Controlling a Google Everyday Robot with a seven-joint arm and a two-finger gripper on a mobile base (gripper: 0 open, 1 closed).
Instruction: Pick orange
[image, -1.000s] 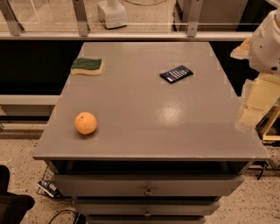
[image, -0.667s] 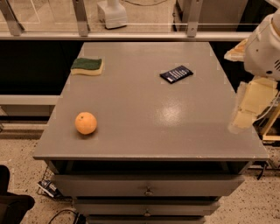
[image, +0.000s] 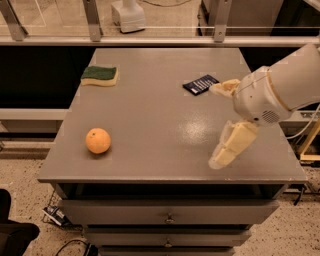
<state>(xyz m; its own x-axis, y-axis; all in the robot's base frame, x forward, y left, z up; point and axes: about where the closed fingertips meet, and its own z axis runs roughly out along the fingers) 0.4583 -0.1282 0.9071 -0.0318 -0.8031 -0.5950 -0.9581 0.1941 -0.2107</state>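
Observation:
The orange (image: 98, 140) is a small round fruit resting on the grey table (image: 150, 110) near its front left edge. My gripper (image: 214, 125) hangs over the right side of the table, far to the right of the orange. Its two cream fingers (image: 231, 146) are spread wide apart and hold nothing. One finger points left near the dark packet, the other slants down toward the table's front edge.
A green-and-yellow sponge (image: 100, 75) lies at the back left of the table. A dark flat packet (image: 201, 84) lies at the back right, close to the upper finger. A railing (image: 160, 40) runs behind the table. Drawers (image: 170, 218) sit below the front.
The arm has swung in from the right edge of the view, leftward over the table. The orange, sponge and packet have not moved.

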